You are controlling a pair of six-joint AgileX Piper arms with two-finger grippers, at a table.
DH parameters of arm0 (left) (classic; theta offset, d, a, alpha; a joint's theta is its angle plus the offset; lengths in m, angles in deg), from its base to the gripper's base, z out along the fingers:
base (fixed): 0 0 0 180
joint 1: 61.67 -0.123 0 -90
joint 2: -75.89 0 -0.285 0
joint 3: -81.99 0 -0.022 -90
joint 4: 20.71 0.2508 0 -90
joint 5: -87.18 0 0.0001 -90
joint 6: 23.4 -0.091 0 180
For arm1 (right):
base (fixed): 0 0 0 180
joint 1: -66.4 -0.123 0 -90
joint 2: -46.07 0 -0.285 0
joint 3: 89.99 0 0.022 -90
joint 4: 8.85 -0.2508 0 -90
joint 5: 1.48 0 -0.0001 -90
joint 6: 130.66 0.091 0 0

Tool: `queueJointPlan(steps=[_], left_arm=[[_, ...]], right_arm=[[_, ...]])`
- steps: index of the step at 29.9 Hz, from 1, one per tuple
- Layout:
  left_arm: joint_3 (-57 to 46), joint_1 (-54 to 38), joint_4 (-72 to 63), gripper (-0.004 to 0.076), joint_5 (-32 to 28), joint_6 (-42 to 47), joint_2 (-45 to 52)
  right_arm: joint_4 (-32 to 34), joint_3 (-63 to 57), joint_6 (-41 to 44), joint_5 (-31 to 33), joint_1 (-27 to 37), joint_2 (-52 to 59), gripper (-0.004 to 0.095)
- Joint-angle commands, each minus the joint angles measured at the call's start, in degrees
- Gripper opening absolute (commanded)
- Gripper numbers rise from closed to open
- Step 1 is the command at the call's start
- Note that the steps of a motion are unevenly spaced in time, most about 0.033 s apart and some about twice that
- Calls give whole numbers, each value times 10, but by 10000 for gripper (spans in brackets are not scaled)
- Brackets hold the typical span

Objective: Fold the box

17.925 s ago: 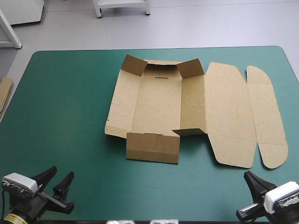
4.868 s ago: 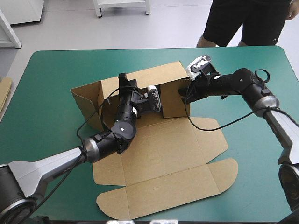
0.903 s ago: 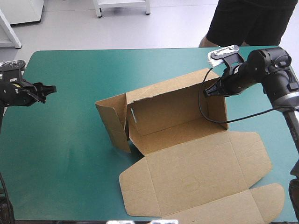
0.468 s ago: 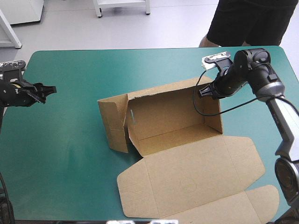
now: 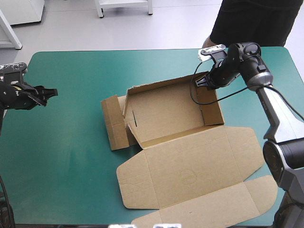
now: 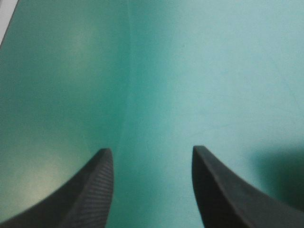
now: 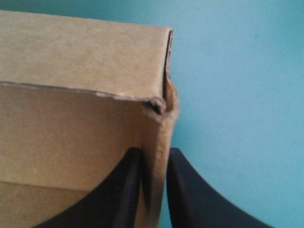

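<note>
Near the middle of the teal-green cover [image 5: 66,161] sits the box [image 5: 166,111], an open tray with walls raised and its lid [image 5: 190,175] flat toward the near edge; inside, only bare floor shows. One flap [image 5: 110,121] stands loose outside its left end. The lid's nearest part is cut off. The right gripper [image 7: 153,156] pinches the right wall at the far corner, one finger inside, one outside. The left gripper [image 6: 149,152] hangs near the table's left edge, fingers apart.

The left claw [image 6: 151,190] has its two black fingers [image 6: 92,194] spread apart over the bare teal-green cover [image 6: 190,71] of the desk.
</note>
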Motion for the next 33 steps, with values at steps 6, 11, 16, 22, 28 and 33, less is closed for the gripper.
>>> queueJointPlan(steps=[6, 11, 16, 22, 28, 33], left_arm=[[17, 0, -5, 364, -17, -10, 19], [17, 0, -5, 353, -17, -16, 19], [17, 0, -5, 353, -16, -17, 19], [17, 0, -10, 353, -15, -20, 19], [17, 0, -10, 352, -13, -20, 19], [17, 0, -11, 352, -13, -21, 19]], right_arm=[[27, 68, -4, -55, 0, -9, 606], [35, 102, -6, -8, 0, 13, 608], [21, 88, 2, 37, 0, 67, 607], [15, 1, 18, 37, 0, 147, 575], [19, -119, 23, 19, -25, 225, 543], [75, -171, 37, -54, -73, 240, 546]])
